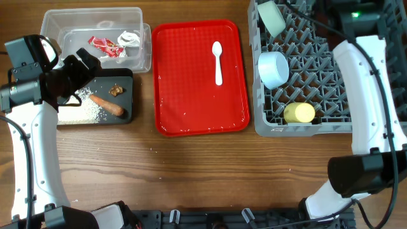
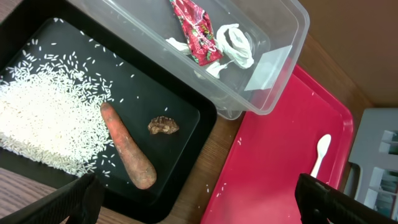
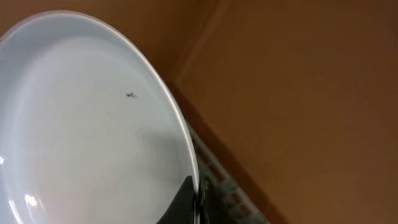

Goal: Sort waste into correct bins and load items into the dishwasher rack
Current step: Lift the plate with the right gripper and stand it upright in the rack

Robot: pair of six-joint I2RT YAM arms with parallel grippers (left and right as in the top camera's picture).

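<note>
Three dishes already stand in the grey dishwasher rack (image 1: 318,76) in the overhead view: a pale green bowl (image 1: 271,16) at its far corner, a pale blue bowl (image 1: 273,69) on edge by its left wall and a small yellow cup (image 1: 299,113) near its front. A white spoon (image 1: 217,62) lies alone on the red tray (image 1: 191,108). The clear tub (image 1: 63,25) holds the red-and-white wrapper (image 1: 105,46) and the white tissue (image 1: 130,39). Just in front of the tub, the black tray (image 1: 127,79) carries rice (image 1: 79,113), the orange stick (image 1: 107,105) and the brown chunk (image 1: 116,90). The left gripper (image 1: 86,63) hangs over that tray's far left corner. The right arm (image 1: 359,83) runs along the rack's right side, its gripper hidden from above.

From the left wrist, the left gripper's fingers (image 2: 74,202) stand wide apart at the lower corners with nothing between them. This view shows the rice as loose grains piled at the tray's left, the stick lying slantwise beside them, and the chunk apart from both.

Only the right wrist shows the pale blue plate (image 3: 81,137), which fills the left of the frame. Two dark fingers of the right gripper (image 3: 191,205) sit at the plate's rim, one on each side, with a bit of rack grid beyond. The fingers pinch the plate.
</note>
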